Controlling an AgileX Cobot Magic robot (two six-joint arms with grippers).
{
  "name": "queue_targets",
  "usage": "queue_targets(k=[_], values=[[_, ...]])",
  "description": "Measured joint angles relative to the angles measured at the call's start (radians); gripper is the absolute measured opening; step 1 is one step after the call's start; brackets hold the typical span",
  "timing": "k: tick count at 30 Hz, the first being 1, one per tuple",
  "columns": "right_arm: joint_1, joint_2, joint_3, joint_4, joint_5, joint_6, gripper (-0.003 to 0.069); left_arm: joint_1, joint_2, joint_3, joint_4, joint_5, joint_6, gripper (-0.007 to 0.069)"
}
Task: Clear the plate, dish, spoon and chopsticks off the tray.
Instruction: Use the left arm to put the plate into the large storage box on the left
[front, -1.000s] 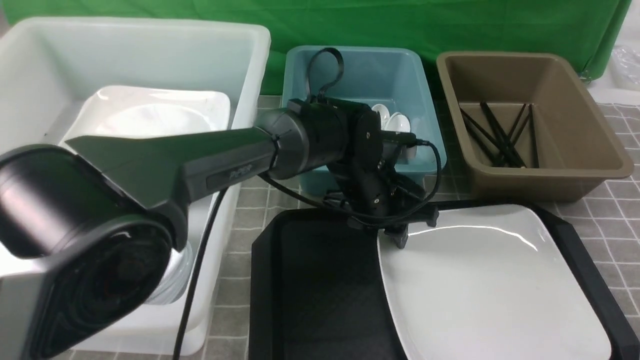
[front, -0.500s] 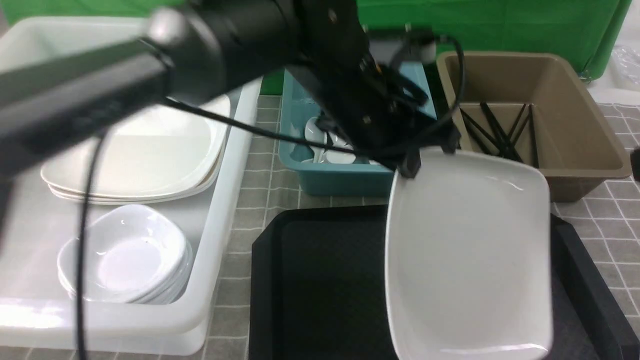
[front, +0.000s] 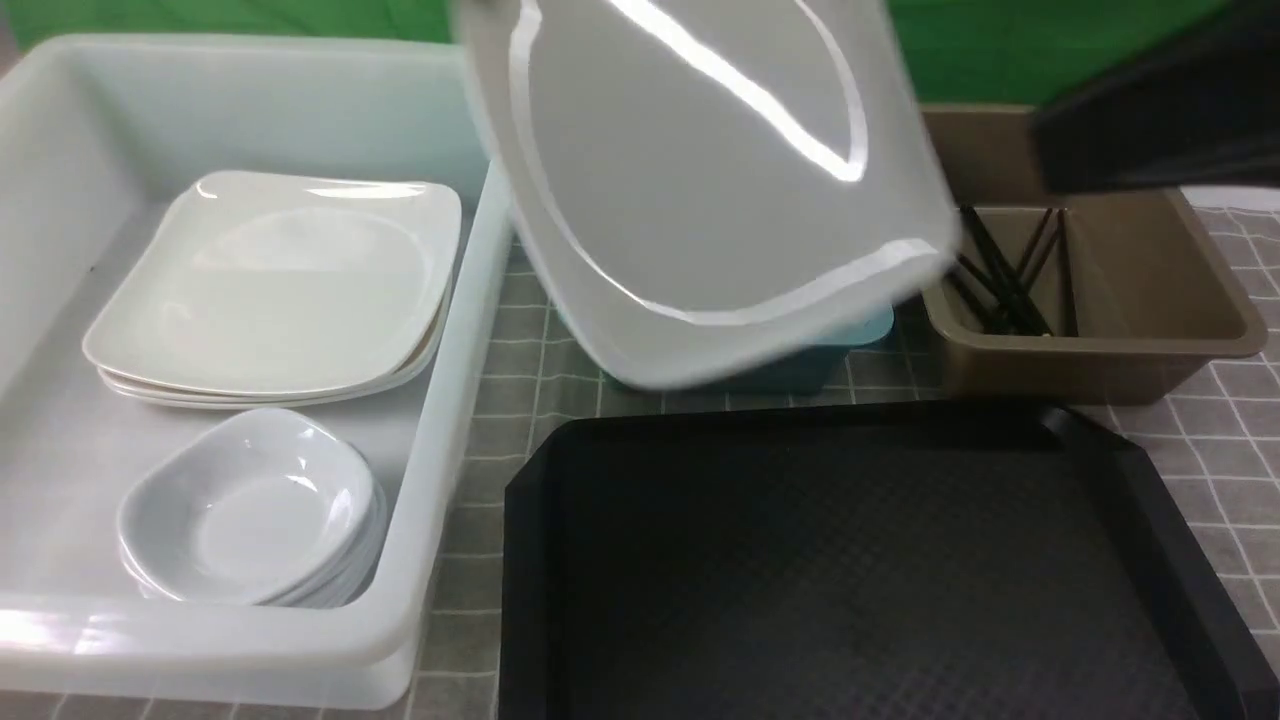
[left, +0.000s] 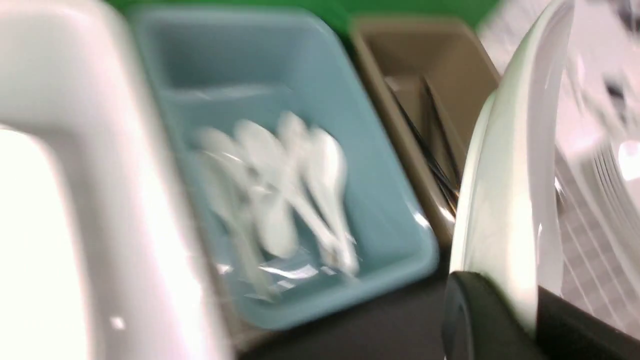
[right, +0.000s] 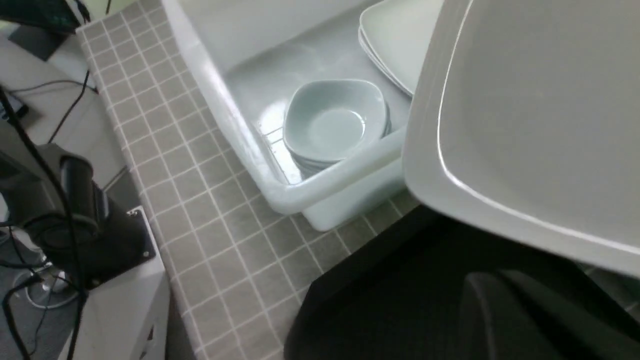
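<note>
plate (front: 700, 180) risen off tray (front: 850, 560) | left end effector (left: 520, 320) grips plate | right end effector (right: 525, 305) unclear

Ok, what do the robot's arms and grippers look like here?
The left gripper has black, rounded fingers; the right gripper is a dark, smooth, rounded shape. A blurred black arm section sits upper right in the front view. Cables but no markings visible.

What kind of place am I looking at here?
Probably a staged dish-sorting test bench, not a real kitchen: a green backdrop cloth hangs behind, and a white bin of stacked plates, a teal bin of spoons and a brown bin of chopsticks stand on a checked tablecloth.
</note>
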Motion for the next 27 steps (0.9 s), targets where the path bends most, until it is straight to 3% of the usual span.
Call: queue_targets(k=[4,6,9,13,19,27], values=[[0.198,0.126,-0.150,-0.237,-0.039,0.147,0.0020,0.251,-0.033,0.097,-0.200,-0.003,0.119,0.0029],[0.233,0.150,-0.174,-0.296,-0.049,0.190,0.0020,0.307,-0.040,0.132,-0.261,-0.010,0.149,0.0029],[0.357,0.260,-0.270,-0.446,-0.129,0.310,0.0020,0.490,-0.074,0.285,-0.448,-0.075,0.257,0.0029],[0.412,0.344,-0.325,-0.472,-0.228,0.338,0.0020,0.592,-0.086,0.450,-0.506,-0.196,0.315,0.0029],[0.443,0.439,-0.341,-0.484,-0.382,0.346,0.0020,0.631,-0.077,0.707,-0.663,-0.436,0.437,0.0030],[0.457,0.490,-0.341,-0.485,-0.403,0.347,0.0023,0.583,0.022,0.757,-0.756,-0.589,0.496,0.0030]])
